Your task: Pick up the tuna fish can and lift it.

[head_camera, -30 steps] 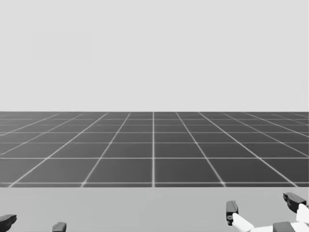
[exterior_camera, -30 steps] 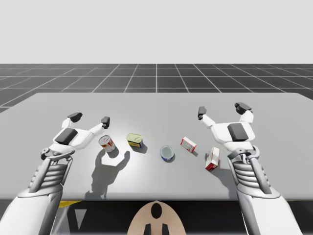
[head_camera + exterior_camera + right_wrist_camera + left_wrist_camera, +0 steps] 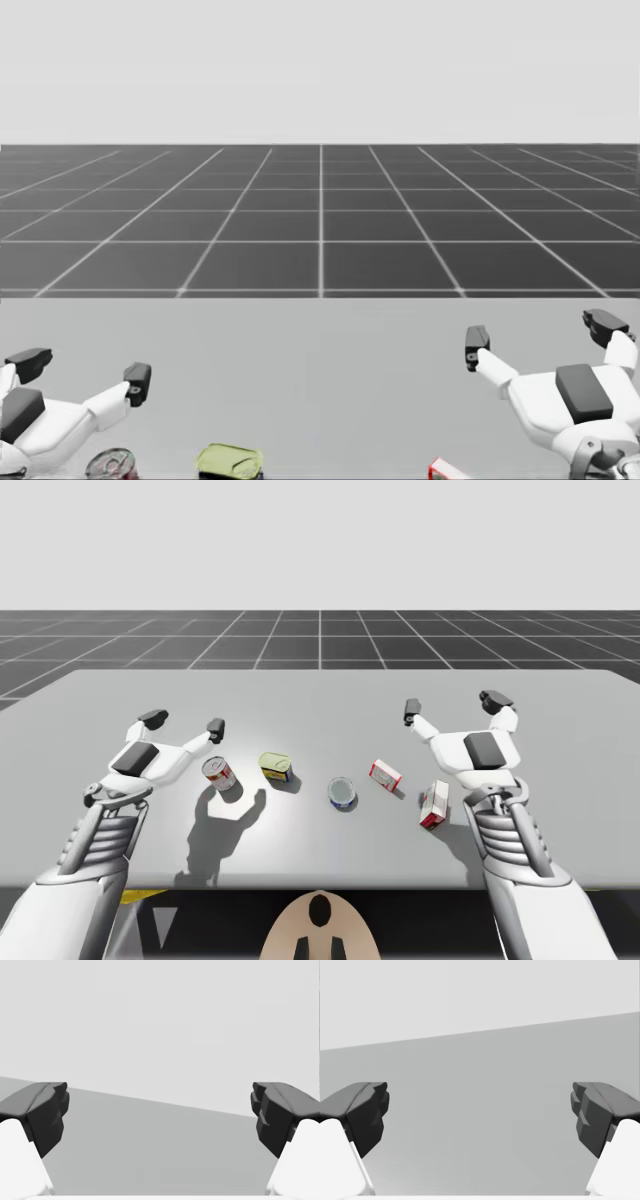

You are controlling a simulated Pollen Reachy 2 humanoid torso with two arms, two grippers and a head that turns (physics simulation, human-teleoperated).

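The tuna can [image 3: 342,793], a low round blue tin with a silver lid, is sitting on the grey table [image 3: 320,695], in the middle of the robot's side. It is lying between a yellow-green tin [image 3: 276,767] and a small red and white box [image 3: 385,774] and is touching neither.

The left gripper [image 3: 184,723] is hovering over the left part of the table, its jaws released and spread wide with nothing between them. A red and white can [image 3: 219,773] is sitting just beside it, toward the middle.

The right gripper [image 3: 453,704] is hovering over the right part of the table, likewise spread wide and gripping nothing. A larger red and white box [image 3: 434,803] is standing next to the right wrist.

Both grippers are hanging well apart from the tuna can. In each wrist view the dark fingers [image 3: 367,1110] are framing bare table.
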